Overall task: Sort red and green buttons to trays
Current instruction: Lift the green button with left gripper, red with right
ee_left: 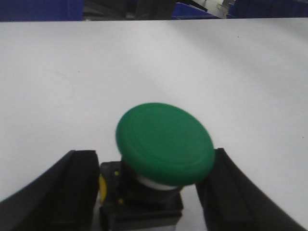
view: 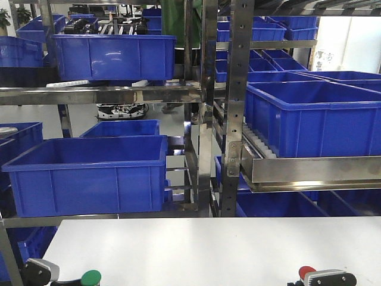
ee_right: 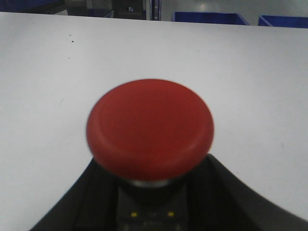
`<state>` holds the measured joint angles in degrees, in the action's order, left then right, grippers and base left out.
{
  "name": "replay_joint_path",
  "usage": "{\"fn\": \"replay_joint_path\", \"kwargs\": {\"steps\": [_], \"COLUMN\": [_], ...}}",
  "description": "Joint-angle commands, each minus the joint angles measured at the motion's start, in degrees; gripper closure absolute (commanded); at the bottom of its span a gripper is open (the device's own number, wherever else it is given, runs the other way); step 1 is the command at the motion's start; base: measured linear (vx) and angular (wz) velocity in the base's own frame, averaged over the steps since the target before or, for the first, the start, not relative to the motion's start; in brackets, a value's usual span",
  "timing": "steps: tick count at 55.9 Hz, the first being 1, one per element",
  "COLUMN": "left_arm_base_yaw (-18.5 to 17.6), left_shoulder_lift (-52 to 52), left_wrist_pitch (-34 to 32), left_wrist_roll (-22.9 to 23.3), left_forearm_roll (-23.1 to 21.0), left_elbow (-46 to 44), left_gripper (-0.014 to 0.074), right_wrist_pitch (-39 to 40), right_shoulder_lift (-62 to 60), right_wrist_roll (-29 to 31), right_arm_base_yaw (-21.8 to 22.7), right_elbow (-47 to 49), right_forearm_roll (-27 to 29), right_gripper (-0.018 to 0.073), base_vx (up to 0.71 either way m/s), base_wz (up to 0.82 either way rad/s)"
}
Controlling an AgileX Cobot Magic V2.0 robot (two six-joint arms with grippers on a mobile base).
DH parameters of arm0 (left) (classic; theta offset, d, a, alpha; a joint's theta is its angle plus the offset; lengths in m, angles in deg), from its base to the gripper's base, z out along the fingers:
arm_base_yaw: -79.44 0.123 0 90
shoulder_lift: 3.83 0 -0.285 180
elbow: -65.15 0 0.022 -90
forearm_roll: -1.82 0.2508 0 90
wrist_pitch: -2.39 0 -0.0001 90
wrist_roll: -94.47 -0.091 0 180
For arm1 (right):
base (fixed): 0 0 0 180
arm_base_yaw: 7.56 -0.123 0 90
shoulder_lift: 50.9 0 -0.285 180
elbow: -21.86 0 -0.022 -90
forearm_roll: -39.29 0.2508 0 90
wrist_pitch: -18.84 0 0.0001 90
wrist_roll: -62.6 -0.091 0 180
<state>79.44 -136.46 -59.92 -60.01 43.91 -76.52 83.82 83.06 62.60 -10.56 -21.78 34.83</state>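
One green button [ee_left: 165, 144] and one red button [ee_right: 150, 130], two in all.

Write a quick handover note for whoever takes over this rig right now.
Left gripper: jaws shut on the green button.
Right gripper: jaws shut on the red button.
Both are at the near edge of the white table; no tray is in view, only blue bins on racks beyond.
Done: both buttons gripped.
To do: place each in its tray.

White table [view: 208, 250] — green button [view: 91, 277] bottom left, red button [view: 307, 272] bottom right, blue bins [view: 89, 173] behind
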Motion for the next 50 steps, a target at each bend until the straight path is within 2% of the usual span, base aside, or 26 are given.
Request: {"fn": "replay_joint_path", "kwargs": {"steps": [1,4,9,16,20,28,35,40,43,47,50], "left_arm_base_yaw": [-0.23,-0.23,-0.23,-0.23,-0.23,-0.23,-0.23,-0.23,-0.23,-0.23,-0.23], "left_shoulder_lift": [2.45,2.67,4.02,7.85,11.99,22.73,33.29,41.69,48.04,54.22,58.33], "left_wrist_pitch": [-3.51,-3.83,-3.94,-3.17,-1.29,8.27,20.82,30.68,36.09,39.45,40.77], "left_wrist_roll": [1.79,1.79,1.79,1.79,2.01,3.34,8.31,12.29,13.64,15.54,16.31], "left_forearm_roll": [0.63,0.63,1.07,1.07,1.07,1.07,1.24,3.17,5.18,5.18,5.18], "left_elbow": [-1.00,-1.00,-1.00,-1.00,-1.00,-1.00,-1.00,-0.73,0.50,3.14,5.43], "left_gripper": [0.0269,0.0416,0.0606,0.0601,0.0599,0.0597,0.0596,0.0596,0.0596,0.0596,0.0596], "right_wrist_pitch": [9.72,9.72,9.66,7.88,4.08,-5.39,-18.23,-30.75,-40.90,-49.64,-53.27], "right_shoulder_lift": [-2.48,-2.48,-2.55,-4.14,-7.23,-17.21,-29.15,-38.84,-45.28,-51.90,-55.62], "right_wrist_roll": [0.00,0.00,0.00,0.00,0.00,0.00,-3.10,-7.52,-10.38,-13.07,-14.42], "right_arm_base_yaw": [-0.06,-0.06,-0.06,-0.06,-0.06,-0.06,-0.35,-0.35,-0.35,-0.35,-0.35], "right_elbow": [0.74,0.74,0.74,0.74,0.74,0.74,0.74,0.74,0.68,0.35,-0.35], "right_forearm_roll": [0.31,0.31,0.25,-0.66,-1.74,-4.45,-6.29,-9.07,-11.57,-13.95,-14.77], "right_gripper": [0.0567,0.0567,0.0567,0.0567,0.0567,0.0567,0.0567,0.0567,0.0567,0.0567,0.0567], "base_vx": [0.00,0.00,0.00,0.00,0.00,0.00,0.00,0.00,0.00,0.00,0.00], "base_wz": [0.00,0.00,0.00,0.00,0.00,0.00,0.00,0.00,0.00,0.00,0.00]}}
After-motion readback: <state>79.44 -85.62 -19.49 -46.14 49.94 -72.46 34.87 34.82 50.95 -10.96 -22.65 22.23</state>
